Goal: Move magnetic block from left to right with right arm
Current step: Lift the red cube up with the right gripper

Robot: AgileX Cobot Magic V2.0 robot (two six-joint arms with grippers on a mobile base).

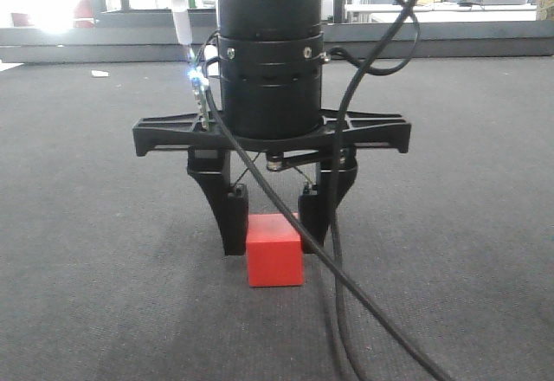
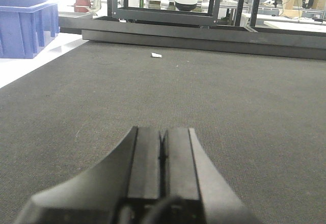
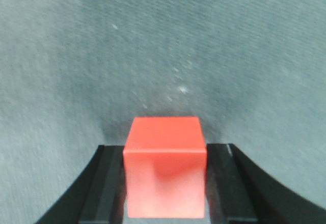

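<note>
The magnetic block (image 1: 274,251) is a bright red cube on the dark carpet, right under the black right arm (image 1: 268,52). My right gripper (image 1: 273,244) points straight down, one black finger on each side of the cube. In the right wrist view the magnetic block (image 3: 165,173) fills the gap and both pads (image 3: 109,183) press against its sides, so the right gripper (image 3: 165,150) is shut on it. The cube's far end sticks out past the fingertips. My left gripper (image 2: 163,132) is shut with nothing in it, raised over bare carpet.
A thick black cable (image 1: 346,294) hangs from the right arm and trails over the carpet in front of the cube. A blue crate (image 2: 25,25) stands at the far left. A white scrap (image 2: 156,55) lies near a dark raised ledge (image 2: 204,35).
</note>
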